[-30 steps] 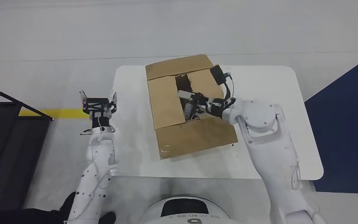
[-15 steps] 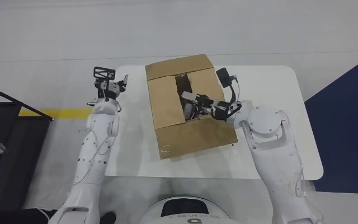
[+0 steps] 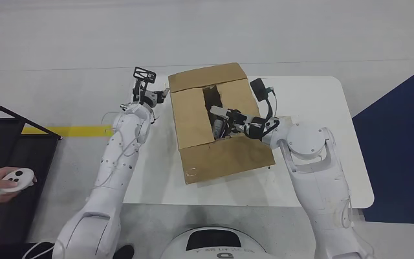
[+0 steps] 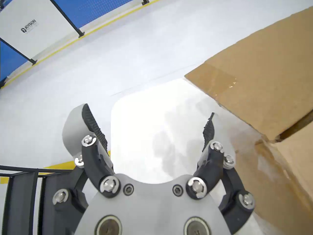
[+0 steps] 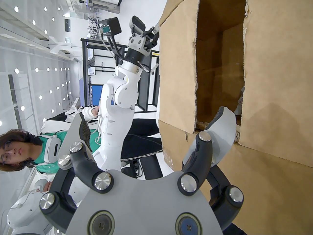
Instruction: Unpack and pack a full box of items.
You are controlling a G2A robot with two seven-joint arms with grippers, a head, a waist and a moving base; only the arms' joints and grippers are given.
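Left gripper (image 3: 157, 96) (image 4: 148, 122): jaws spread wide and empty. It hangs over the far left corner of the tabletop (image 3: 310, 103) (image 4: 146, 103), just beside the far left corner of the box and not touching it.

Box (image 3: 194, 123) (image 4: 256, 86) (image 5: 276, 74): plain brown cardboard, standing on the left-middle part of the tabletop and turned slightly askew to its edges.
- The top flaps are partly folded in: one long flap on the left, one broad flap on the near side and one across the far side. They leave a dark slot open in the middle.
- The right wrist view shows ragged, torn flap edges and a bare brown inner wall.
- The left wrist view shows pale tape marks on the far flap.
- Something pale lies down in the slot — too hidden to name.
- The far edge of the box reaches the far rim of the tabletop, and its near left corner sits near the front rim.

Right gripper (image 3: 222, 119) (image 5: 152, 121): jaws open, holding nothing that can be seen. It is at the slot from the right side, with one finger (image 5: 221, 123) at the torn flap edge.

Open room: a narrow bare strip left of the box, a thin band along the front rim, and a wide bare stretch of tabletop to the right of the box.
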